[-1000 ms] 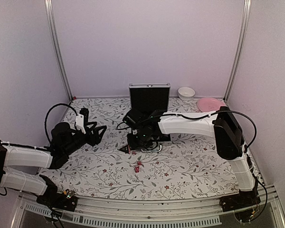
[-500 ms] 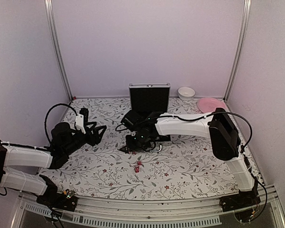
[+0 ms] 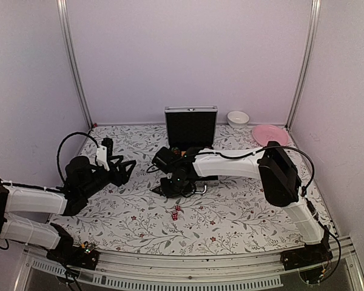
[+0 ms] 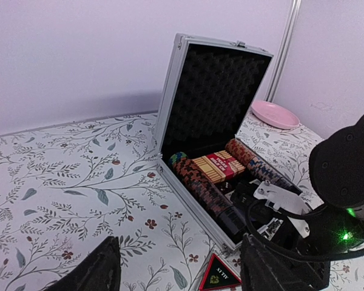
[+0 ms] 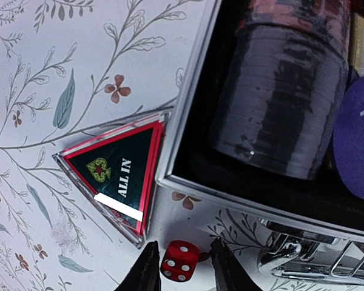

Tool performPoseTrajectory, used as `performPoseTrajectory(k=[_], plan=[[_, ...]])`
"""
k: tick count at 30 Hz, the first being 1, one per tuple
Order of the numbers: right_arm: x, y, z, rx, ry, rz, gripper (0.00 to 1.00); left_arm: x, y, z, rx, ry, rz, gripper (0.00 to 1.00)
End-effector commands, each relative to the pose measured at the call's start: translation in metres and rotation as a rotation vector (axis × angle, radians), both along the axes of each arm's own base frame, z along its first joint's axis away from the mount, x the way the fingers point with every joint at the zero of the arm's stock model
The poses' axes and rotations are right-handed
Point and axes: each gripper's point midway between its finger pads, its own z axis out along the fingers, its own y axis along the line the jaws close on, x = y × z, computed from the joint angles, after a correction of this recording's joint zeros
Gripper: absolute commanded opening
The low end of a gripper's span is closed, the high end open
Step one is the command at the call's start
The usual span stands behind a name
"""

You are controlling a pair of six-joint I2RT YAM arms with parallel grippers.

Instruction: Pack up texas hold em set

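The silver case stands open at mid-table with its black lid upright. Rows of poker chips and the tan-red card pack lie inside. The black triangular piece, marked ALL IN, lies flat at the case's front left corner. My right gripper is open and low over the cloth. A red die sits between its fingertips with a small gap on each side. Two more dice lie nearer the front. My left gripper hovers open and empty, left of the case.
A pink plate and a white bowl sit at the back right. The case's metal handle lies just right of the right gripper. A purple chip rests in the case.
My right gripper has come down near the case's front left corner, and its jaws have narrowed around the die. The left arm has not moved.
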Motion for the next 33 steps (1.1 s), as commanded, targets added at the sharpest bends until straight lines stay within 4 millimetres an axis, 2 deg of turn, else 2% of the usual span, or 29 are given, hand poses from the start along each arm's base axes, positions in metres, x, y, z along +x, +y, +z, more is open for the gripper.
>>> performPoseTrajectory(k=[1, 7, 19, 33], plan=[[0.000, -0.004, -0.007, -0.045, -0.013, -0.003, 0.29, 0.002, 0.005, -0.001, 0.002, 0.009, 0.017, 0.67], [0.002, -0.010, -0.003, -0.067, -0.028, -0.013, 0.27, 0.002, 0.005, -0.002, 0.003, 0.010, 0.018, 0.67], [0.007, -0.005, 0.005, -0.062, -0.057, 0.005, 0.27, 0.003, 0.004, -0.003, 0.004, 0.013, 0.014, 0.67], [0.006, -0.006, -0.003, -0.078, -0.048, 0.013, 0.23, 0.003, 0.003, -0.004, 0.005, 0.017, 0.009, 0.68]])
